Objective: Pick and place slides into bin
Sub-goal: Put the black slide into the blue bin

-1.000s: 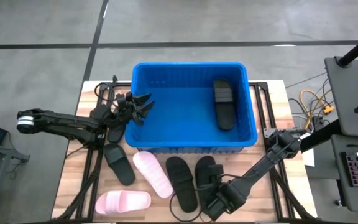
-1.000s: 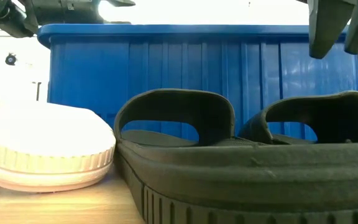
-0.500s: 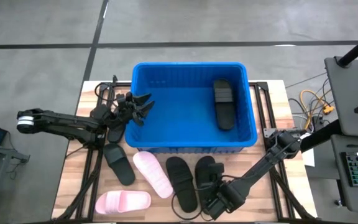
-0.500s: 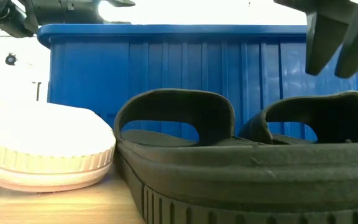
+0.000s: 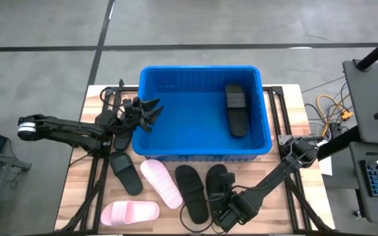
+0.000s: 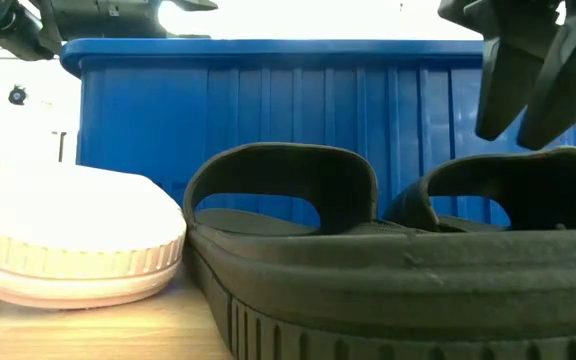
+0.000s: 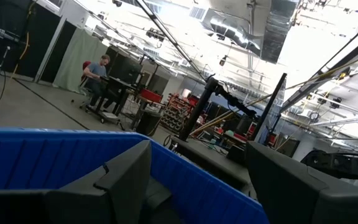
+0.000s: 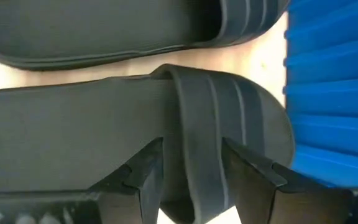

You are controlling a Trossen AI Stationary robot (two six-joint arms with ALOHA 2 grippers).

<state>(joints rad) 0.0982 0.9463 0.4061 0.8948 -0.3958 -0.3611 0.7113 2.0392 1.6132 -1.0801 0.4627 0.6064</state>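
The blue bin (image 5: pixel 205 152) stands at the table's middle with one black slide (image 5: pixel 235 108) lying flat in its right part. On the table before it lie two pink slides (image 5: pixel 163 183) (image 5: pixel 128 213) and several black ones. My right gripper (image 5: pixel 223 208) is open and hangs just above the rightmost black slide (image 5: pixel 216 182). Its two fingers stand on either side of that slide's strap (image 8: pixel 194 112) without touching it. In the low view it (image 6: pixel 513 135) is still clear of the strap (image 6: pixel 513 170). My left gripper (image 5: pixel 151 113) is open and empty over the bin's left rim.
A black slide (image 5: pixel 125 172) lies at the near left, and another (image 5: pixel 190 191) beside the one under my right gripper. A further black slide (image 5: pixel 119 139) lies under my left arm. Cables (image 5: pixel 333 108) run along the table's right side.
My right gripper has come down toward the rightmost black slide's strap and moved slightly toward the table's left. It stays open. The slides have not moved.
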